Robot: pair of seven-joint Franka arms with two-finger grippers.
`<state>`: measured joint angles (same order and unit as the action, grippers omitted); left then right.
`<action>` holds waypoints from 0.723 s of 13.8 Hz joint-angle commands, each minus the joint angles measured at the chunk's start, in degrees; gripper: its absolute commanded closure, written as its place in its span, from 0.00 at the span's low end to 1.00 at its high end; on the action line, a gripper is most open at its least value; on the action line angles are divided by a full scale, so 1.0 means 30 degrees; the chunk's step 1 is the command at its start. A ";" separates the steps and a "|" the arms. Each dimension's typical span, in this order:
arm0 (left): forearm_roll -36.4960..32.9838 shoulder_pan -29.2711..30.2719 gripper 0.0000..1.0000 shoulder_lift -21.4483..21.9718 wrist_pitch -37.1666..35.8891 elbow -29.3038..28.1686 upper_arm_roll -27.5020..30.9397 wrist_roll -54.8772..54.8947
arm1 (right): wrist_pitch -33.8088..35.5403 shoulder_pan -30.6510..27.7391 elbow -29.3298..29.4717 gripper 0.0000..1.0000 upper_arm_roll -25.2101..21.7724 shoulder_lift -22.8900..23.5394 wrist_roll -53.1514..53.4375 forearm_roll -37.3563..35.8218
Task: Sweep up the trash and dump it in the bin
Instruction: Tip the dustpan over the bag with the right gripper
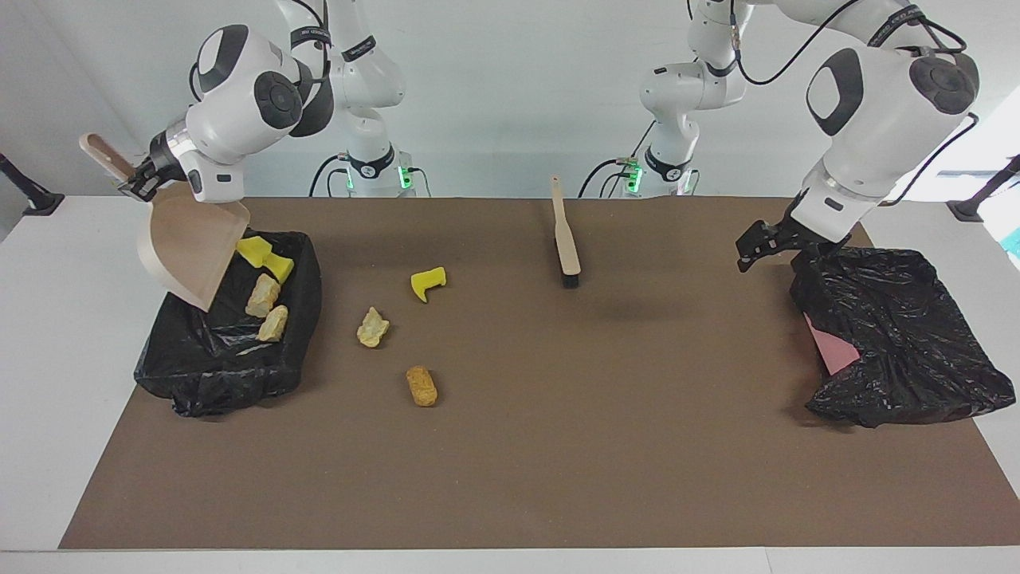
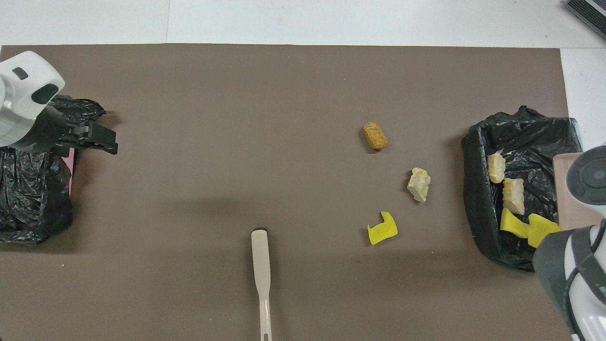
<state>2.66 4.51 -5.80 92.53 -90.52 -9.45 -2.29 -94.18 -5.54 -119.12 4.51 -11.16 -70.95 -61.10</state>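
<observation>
My right gripper (image 1: 135, 185) is shut on the handle of the beige dustpan (image 1: 191, 247), which hangs steeply tipped over the black-lined bin (image 1: 231, 375) at the right arm's end. Trash lies in that bin: yellow sponge chunks (image 1: 259, 253) and pale beige lumps (image 1: 263, 296). The overhead view shows the bin (image 2: 478, 199), these pieces (image 2: 513, 195) and the dustpan (image 2: 565, 189). Three pieces lie on the brown mat: a yellow chunk (image 1: 428, 282), a beige lump (image 1: 373, 328) and an orange-brown lump (image 1: 421, 385). My left gripper (image 1: 749, 253) is open and empty.
A brush (image 1: 566, 235) with a pale handle lies on the mat near the robots, between the arms. A second black-bagged bin (image 1: 900, 335) with a pink patch (image 1: 829, 351) sits at the left arm's end; my left gripper hovers at its edge.
</observation>
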 commanded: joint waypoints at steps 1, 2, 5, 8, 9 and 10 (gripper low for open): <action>-0.0859 0.0516 0.00 0.1108 -0.1691 0.0789 -0.0102 0.1813 | 0.0456 -0.0056 0.0795 1.00 0.0343 -0.0322 -0.0370 -0.0609; -0.0859 0.0691 0.00 0.1519 -0.1838 0.0788 -0.0044 0.1846 | 0.0602 -0.0057 0.1381 1.00 0.0460 -0.0177 -0.0431 -0.0492; -0.0859 0.0722 0.00 0.1931 -0.2306 0.0701 -0.0073 0.1846 | 0.0516 -0.0057 0.3428 1.00 0.0578 0.1253 -0.0226 0.1256; -0.0946 0.0693 0.00 0.2168 -0.3356 0.0817 0.0161 0.1876 | 0.0457 -0.0027 0.5517 1.00 0.0578 0.2781 0.0355 0.4305; -0.0889 0.0722 0.00 0.2168 -0.4001 0.0905 0.0161 0.1876 | 0.0254 0.0031 0.5547 1.00 0.0607 0.2841 0.1027 0.5097; -0.0946 0.0722 0.00 0.2168 -0.4181 0.1225 0.0162 0.1905 | 0.0397 0.0756 0.5692 1.00 0.0897 0.3219 0.2194 0.5424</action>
<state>0.96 6.06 0.18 82.55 -87.98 -8.80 2.37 -94.02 -5.26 -104.86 6.14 -4.16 -68.99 -47.79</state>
